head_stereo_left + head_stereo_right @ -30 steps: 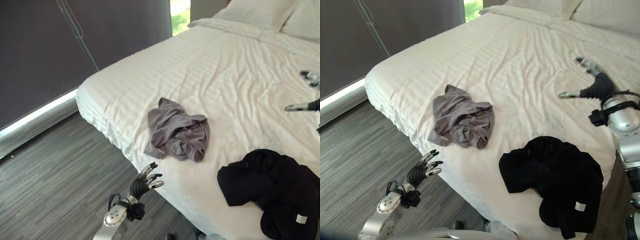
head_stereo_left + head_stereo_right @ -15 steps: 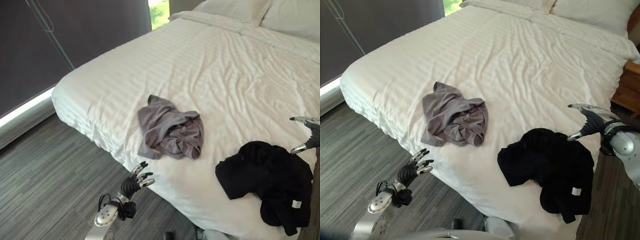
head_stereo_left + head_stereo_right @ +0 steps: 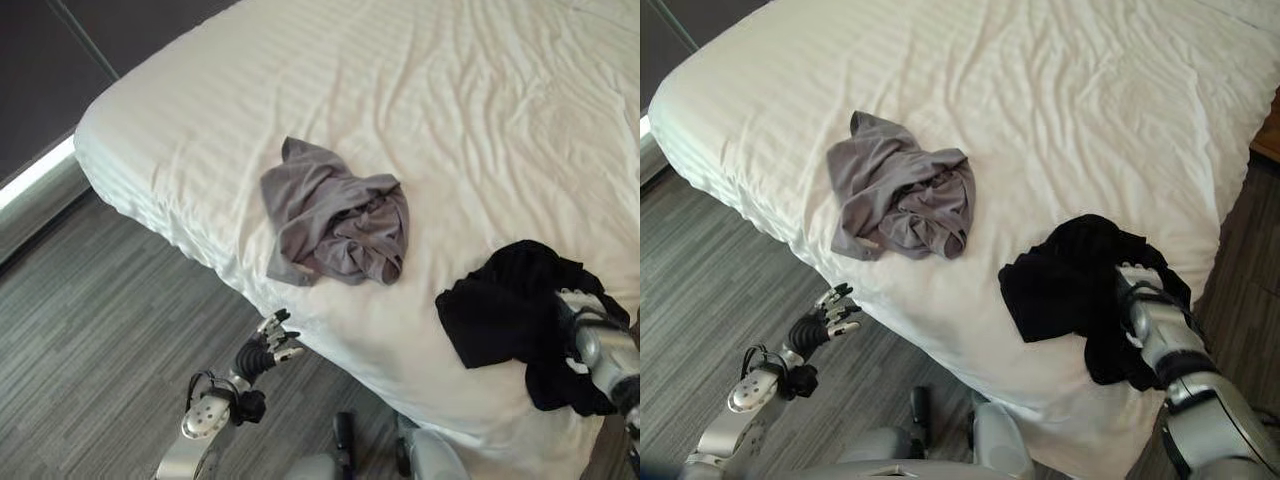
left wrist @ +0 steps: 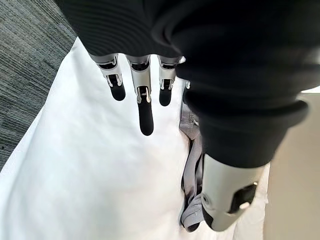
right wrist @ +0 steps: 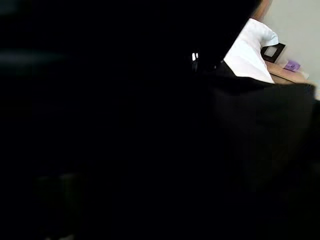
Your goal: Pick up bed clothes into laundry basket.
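Clothes are what I am after, and two heaps lie on the white bed (image 3: 480,110): a grey garment (image 3: 335,222) near the bed's left edge and a black garment (image 3: 1070,290) toward its near right corner, the two well apart. No laundry basket can be seen from where I look.

My right hand (image 3: 1132,285) is down on the black garment, on the right side of the heap, with the forearm running in from the bed's near right corner. The fingers are sunk in or hidden by the dark cloth, and my right wrist view is almost wholly dark, so I cannot tell whether they have closed on anything.

My left hand (image 3: 266,352) hangs off the bed's near left edge, over the grey floor (image 3: 90,330), fingers (image 4: 145,112) straight and relaxed, holding nothing. From it the grey garment lies up and across the edge, further onto the bed; the heap runs longest from the bed's left edge toward its middle.

So the right hand is much the nearer to the black garment, the left to the grey one. I judge the black garment comes first, needing a firm gathering grasp because loose cloth can slip and trail.
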{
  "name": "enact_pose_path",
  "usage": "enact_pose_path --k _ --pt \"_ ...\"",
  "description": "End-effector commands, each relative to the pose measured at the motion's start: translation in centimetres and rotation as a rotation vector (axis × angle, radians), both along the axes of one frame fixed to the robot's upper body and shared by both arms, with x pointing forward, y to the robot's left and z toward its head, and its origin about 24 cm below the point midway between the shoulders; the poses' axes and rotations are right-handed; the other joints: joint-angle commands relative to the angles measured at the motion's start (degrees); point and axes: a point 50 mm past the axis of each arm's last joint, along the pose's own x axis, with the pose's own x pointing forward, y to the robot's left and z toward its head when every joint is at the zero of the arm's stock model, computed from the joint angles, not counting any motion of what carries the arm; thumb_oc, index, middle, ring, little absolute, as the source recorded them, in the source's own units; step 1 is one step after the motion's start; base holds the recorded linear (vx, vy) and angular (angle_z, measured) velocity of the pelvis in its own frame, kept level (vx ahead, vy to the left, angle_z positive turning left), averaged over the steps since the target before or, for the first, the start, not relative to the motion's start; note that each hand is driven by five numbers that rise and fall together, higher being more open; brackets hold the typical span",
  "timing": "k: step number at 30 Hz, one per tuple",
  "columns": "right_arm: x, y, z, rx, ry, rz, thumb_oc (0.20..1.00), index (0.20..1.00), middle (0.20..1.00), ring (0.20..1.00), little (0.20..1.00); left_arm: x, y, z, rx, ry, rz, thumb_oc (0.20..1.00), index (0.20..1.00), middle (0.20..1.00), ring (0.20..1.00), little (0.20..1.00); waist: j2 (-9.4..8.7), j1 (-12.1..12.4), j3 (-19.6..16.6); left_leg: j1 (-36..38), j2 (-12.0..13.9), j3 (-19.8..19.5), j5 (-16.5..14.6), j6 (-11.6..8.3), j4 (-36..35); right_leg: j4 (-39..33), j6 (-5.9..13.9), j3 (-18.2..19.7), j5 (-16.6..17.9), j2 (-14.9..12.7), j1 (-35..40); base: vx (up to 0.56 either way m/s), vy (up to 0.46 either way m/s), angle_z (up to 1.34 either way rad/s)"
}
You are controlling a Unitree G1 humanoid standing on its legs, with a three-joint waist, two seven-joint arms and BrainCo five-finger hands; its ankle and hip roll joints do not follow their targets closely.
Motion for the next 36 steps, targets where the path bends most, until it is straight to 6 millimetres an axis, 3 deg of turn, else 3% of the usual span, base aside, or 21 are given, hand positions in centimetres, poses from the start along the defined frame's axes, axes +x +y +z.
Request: enact_pose_path --k 1,2,3,4,7,8,9,10,11,13,14,21,23,25,27,28,30,31,32,34,36 --pt "-5.4 6.6 -9.2 0.109 0.332 0.193 1.000 1.000 1.000 1.000 1.000 0.3 0.6 2.3 -0.018 -0.133 0.025 1.000 1.000 1.000 1.000 1.000 3.35 1.78 -1.96 -6.93 -0.62 -9.61 4.40 -3.68 -0.62 1.12 2.61 1.62 -1.64 -4.72 1.35 0.00 0.028 0.40" --pt "-6.2 7.9 -10.2 0.175 0.347 0.204 1.000 1.000 1.000 1.000 1.000 0.1 0.6 2.0 -0.015 -0.124 0.028 1.000 1.000 1.000 1.000 1.000 3.72 1.34 -2.25 -6.70 -0.61 -9.63 4.31 -3.68 -0.62 1.12 2.58 1.85 -1.86 -4.74 1.59 0.05 0.038 0.39" --pt "-6.7 8.9 -10.4 0.300 0.309 0.180 0.900 0.900 0.900 0.900 0.900 0.0 0.8 2.0 -0.010 -0.127 0.045 1.000 1.000 1.000 1.000 1.000 3.77 0.45 -2.50 -6.03 -0.54 -9.47 4.05 -3.64 -0.62 1.12 2.59 2.15 -2.10 -4.70 2.12 0.06 0.043 0.45" --pt "-7.3 9.2 -10.5 0.452 0.255 0.091 0.200 0.200 0.200 0.200 0.200 -0.1 0.8 2.0 -0.010 -0.132 0.055 1.000 1.000 1.000 1.000 1.000 3.79 -0.10 -2.48 -5.33 -0.47 -9.43 3.71 -3.59 -0.62 1.12 2.65 2.11 -2.48 -4.71 2.86 0.05 0.035 0.24" --pt "-8.2 10.1 -9.5 0.995 0.027 -0.172 0.200 0.200 0.200 0.200 0.200 -0.3 1.1 2.0 -0.006 -0.137 0.096 1.000 1.000 1.000 1.000 1.000 3.36 -1.78 -3.05 -3.83 -0.27 -8.93 3.28 -3.47 -0.62 1.12 2.81 2.45 -2.88 -4.91 4.08 0.04 0.016 -0.09" --pt "-8.2 10.1 -9.5 0.995 0.027 -0.173 0.200 0.200 0.200 0.200 0.200 -0.3 1.1 2.0 -0.006 -0.137 0.095 1.000 1.000 1.000 1.000 1.000 3.33 -1.71 -3.18 -4.02 -0.29 -8.89 3.40 -3.48 -0.62 1.12 2.81 2.51 -2.76 -4.93 3.88 0.05 0.012 -0.15" --pt "-8.7 10.1 -8.7 1.277 -0.108 -0.292 0.200 0.200 0.200 0.200 0.200 -0.4 1.3 1.8 -0.008 -0.134 0.116 1.000 1.000 1.000 1.000 1.000 3.01 -2.74 -3.51 -3.01 -0.21 -8.56 3.02 -3.39 -0.62 1.12 2.90 2.82 -2.95 -4.93 4.57 0.03 0.008 -0.25" --pt "-8.8 10.1 -8.7 1.277 -0.108 -0.293 0.200 0.200 0.200 0.200 0.200 -0.4 1.3 1.8 -0.008 -0.134 0.115 1.000 1.000 1.000 1.000 1.000 3.02 -2.67 -3.51 -2.98 -0.21 -8.53 3.00 -3.39 -0.62 1.12 2.90 2.85 -2.96 -4.92 4.59 0.08 0.030 -0.21" --pt "-9.3 10.1 -8.1 1.547 -0.249 -0.418 0.200 0.200 0.200 0.200 0.200 -0.5 1.0 1.9 -0.028 -0.139 0.124 1.000 1.000 1.000 1.000 1.000 3.04 -3.48 -3.71 -1.90 -0.03 -8.16 2.57 -3.37 -0.62 1.12 2.98 2.89 -3.31 -4.93 5.49 0.03 0.022 -0.32" --pt "-9.4 10.2 -7.4 1.680 -0.324 -0.451 0.200 0.200 0.200 0.200 0.200 -0.6 1.0 1.8 -0.027 -0.137 0.127 1.000 1.000 1.000 1.000 1.000 2.93 -3.83 -4.09 -1.69 -0.03 -7.80 2.50 -3.40 -0.62 1.12 3.03 3.07 -3.24 -4.96 5.50 0.05 0.024 -0.21" --pt "-9.9 10.4 -6.7 1.937 -0.449 -0.535 0.200 0.200 0.200 0.200 0.200 -0.6 1.0 1.7 -0.030 -0.129 0.132 1.000 1.000 1.000 1.000 1.000 2.67 -4.33 -4.48 -0.91 0.08 -7.38 2.25 -3.47 -0.62 1.12 3.14 3.11 -3.35 -4.91 6.10 0.05 0.016 -0.09" --pt "-9.8 10.9 -4.1 2.421 -0.712 -0.593 0.200 0.200 0.200 0.200 0.200 -1.0 1.0 1.3 -0.045 -0.097 0.152 1.000 1.000 1.000 1.000 1.000 1.92 -4.85 -6.16 1.26 0.32 -6.49 1.32 -3.48 -0.62 1.12 3.39 3.47 -3.94 -4.96 7.79 0.05 0.006 -0.12" --pt "-8.8 10.7 -1.6 2.504 -0.825 -0.513 0.200 0.200 0.200 0.200 0.200 -0.9 1.2 1.2 -0.032 -0.091 0.170 1.000 1.000 1.000 1.000 1.000 1.64 -4.76 -6.85 1.94 0.49 -6.14 0.95 -3.47 -0.62 1.12 3.44 3.68 -4.05 -4.95 8.32 0.05 -0.005 -0.14" --pt "-8.8 10.7 -1.6 2.504 -0.826 -0.513 0.200 0.200 0.200 0.200 0.200 -0.9 1.2 1.2 -0.032 -0.091 0.170 1.000 1.000 1.000 1.000 1.000 1.64 -4.73 -6.81 1.98 0.49 -6.12 0.94 -3.47 -0.62 1.12 3.44 3.71 -4.06 -4.95 8.35 0.02 -0.003 -0.19" --pt "-6.3 9.7 5.0 2.561 -1.063 -0.184 0.200 0.200 0.200 0.200 0.200 -0.6 1.3 1.2 -0.017 -0.090 0.185 1.000 1.000 1.000 1.000 1.000 1.46 -4.07 -7.61 2.63 0.66 -5.88 0.59 -3.45 -0.62 1.12 3.53 3.83 -4.15 -4.88 8.85 0.03 -0.012 -0.10" --pt "-6.3 9.7 5.0 2.561 -1.064 -0.183 0.200 0.200 0.200 0.200 0.200 -0.6 1.3 1.2 -0.017 -0.091 0.184 1.000 1.000 1.000 1.000 1.000 1.47 -4.04 -7.51 2.68 0.66 -5.86 0.56 -3.45 -0.62 1.12 3.53 3.84 -4.16 -4.87 8.90 0.00 0.000 0.00" --pt "-5.0 9.4 7.8 2.529 -1.144 -0.073 0.200 0.200 0.200 0.200 0.200 -0.4 1.3 1.3 -0.010 -0.097 0.190 1.000 1.000 1.000 1.000 1.000 1.40 -3.55 -7.86 2.91 0.75 -5.69 0.44 -3.46 -0.62 1.12 3.57 3.78 -4.24 -4.86 9.16 0.01 -0.006 -0.12" --pt "-4.6 9.0 11.4 2.441 -1.213 0.102 0.200 0.200 0.200 0.200 0.200 -0.2 1.3 1.3 0.004 -0.096 0.192 1.000 1.000 1.000 1.000 1.000 1.29 -3.17 -8.10 3.10 0.85 -5.63 0.32 -3.48 -0.62 1.12 3.56 3.81 -4.35 -4.82 9.47 0.01 -0.010 -0.11" --pt "-4.6 8.7 12.7 2.373 -1.254 0.152 0.200 0.200 0.200 0.200 0.200 -0.2 1.3 1.4 0.005 -0.097 0.190 1.000 1.000 1.000 1.000 1.000 1.27 -3.04 -8.34 3.25 0.89 -5.68 0.28 -3.51 -0.62 1.12 3.53 3.71 -4.48 -4.76 9.71 0.00 0.000 0.00" --pt "-4.5 8.6 13.7 2.334 -1.287 0.183 0.200 0.200 0.200 0.200 0.200 -0.1 1.3 1.3 0.006 -0.095 0.192 1.000 1.000 1.000 1.000 1.000 1.22 -2.87 -8.52 3.43 0.94 -5.74 0.22 -3.50 -0.62 1.12 3.47 3.61 -4.57 -4.77 10.01 0.01 -0.002 0.03" --pt "-4.6 7.8 15.5 2.141 -1.351 0.235 0.200 0.200 0.200 0.200 0.200 0.1 1.4 1.4 0.016 -0.100 0.199 1.000 1.000 1.000 1.000 1.000 1.00 -2.75 -8.97 3.84 0.99 -5.88 0.06 -3.53 -0.62 1.12 3.34 3.37 -4.86 -4.68 10.68 0.00 0.000 0.00"
